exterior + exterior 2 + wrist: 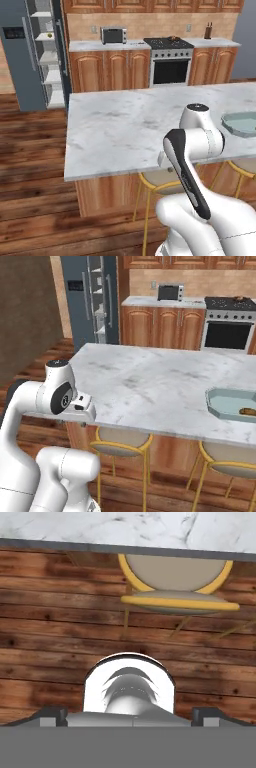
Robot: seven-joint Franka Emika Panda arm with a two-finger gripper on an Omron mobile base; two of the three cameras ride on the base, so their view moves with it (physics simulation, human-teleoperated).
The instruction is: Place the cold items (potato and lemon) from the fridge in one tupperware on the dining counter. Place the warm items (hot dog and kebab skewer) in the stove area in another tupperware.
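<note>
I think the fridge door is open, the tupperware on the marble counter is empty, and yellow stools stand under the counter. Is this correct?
One detail is wrong: the tupperware on the marble counter is not empty. The right base view shows a small brown item lying in it. The fridge door is open, and yellow stools stand under the counter.

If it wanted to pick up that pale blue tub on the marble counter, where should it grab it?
Probably the near rim of the tupperware, from above: the tub lies flat and open-topped on the dining counter, its thin wall fits between the fingers, and that avoids the brown item inside. The hand is open.
</note>
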